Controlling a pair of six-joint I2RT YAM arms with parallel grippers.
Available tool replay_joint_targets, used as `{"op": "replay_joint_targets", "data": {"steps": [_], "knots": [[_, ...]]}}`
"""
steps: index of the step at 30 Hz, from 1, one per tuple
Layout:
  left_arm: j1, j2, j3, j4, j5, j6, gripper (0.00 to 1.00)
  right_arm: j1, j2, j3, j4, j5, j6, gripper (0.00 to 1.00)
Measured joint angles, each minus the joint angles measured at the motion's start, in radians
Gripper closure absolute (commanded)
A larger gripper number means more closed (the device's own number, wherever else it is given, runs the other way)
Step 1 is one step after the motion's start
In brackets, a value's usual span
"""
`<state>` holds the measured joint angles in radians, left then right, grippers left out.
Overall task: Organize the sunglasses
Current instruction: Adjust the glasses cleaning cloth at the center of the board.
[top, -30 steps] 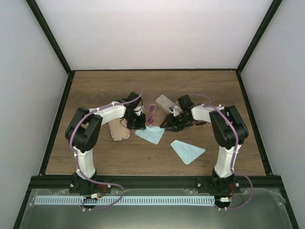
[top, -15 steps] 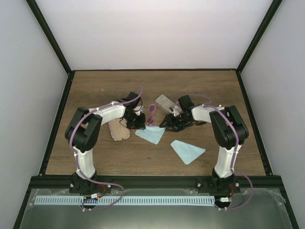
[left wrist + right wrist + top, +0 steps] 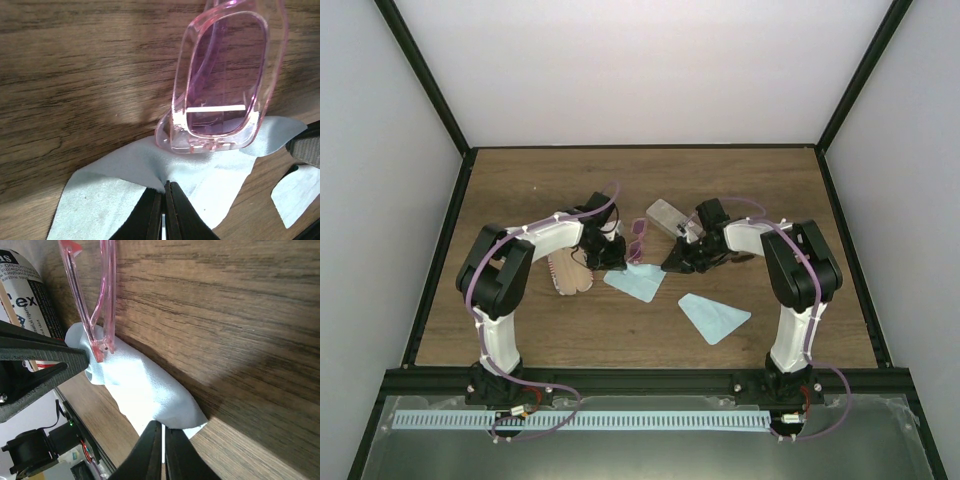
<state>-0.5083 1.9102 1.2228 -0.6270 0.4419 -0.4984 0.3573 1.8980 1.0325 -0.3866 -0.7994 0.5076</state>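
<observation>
The purple-pink sunglasses lie folded on the table, one end resting on a light blue cloth. In the left wrist view the pink lens sits just beyond my left gripper, which is shut and pinches a raised fold of the cloth. In the right wrist view my right gripper is shut on the cloth's opposite edge, with the pink temple arms beyond it. In the top view the left gripper and right gripper flank the cloth. The black wire-frame pair is not visible.
A clear grey case lies behind the right gripper. A pink-striped oval case lies left of the left gripper. A second light blue cloth lies nearer the front. Black frame posts border the table.
My right gripper has shifted slightly right, away from the sunglasses. The left arm and the sunglasses look unmoved.
</observation>
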Motion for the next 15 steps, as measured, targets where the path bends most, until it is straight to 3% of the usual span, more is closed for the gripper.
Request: {"op": "replay_joint_targets", "data": {"steps": [10, 15], "knots": [[0.000, 0.000, -0.005, 0.032, 0.015, -0.004, 0.96, -0.002, -0.001, 0.007, -0.020, 0.001, -0.019, 0.99], [0.003, 0.000, -0.008, 0.043, 0.016, -0.012, 0.96, -0.009, -0.037, 0.019, -0.129, 0.084, -0.008, 0.99]]}}
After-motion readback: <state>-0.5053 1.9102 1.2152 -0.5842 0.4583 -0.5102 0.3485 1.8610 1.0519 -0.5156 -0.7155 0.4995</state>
